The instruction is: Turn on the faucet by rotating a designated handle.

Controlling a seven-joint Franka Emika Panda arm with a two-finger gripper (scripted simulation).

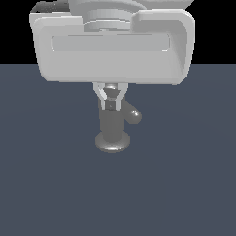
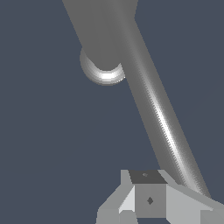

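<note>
The nearly closed gripper (image 1: 111,99), holding nothing, may slide off the handle (image 1: 134,115) beside it, leaving the faucet (image 1: 112,126) unturned

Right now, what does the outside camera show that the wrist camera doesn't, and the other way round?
Only the exterior view shows the big white gripper body above the scene, the faucet standing upright as a whole, and the black background behind the floor. Only the wrist view shows the handle as a long rod along its length, running right past the fingertips; in the exterior view it is just a short stub on that view's right. Both show the gripper fingers close together, the faucet's round base and the dark blue-grey floor.
</note>
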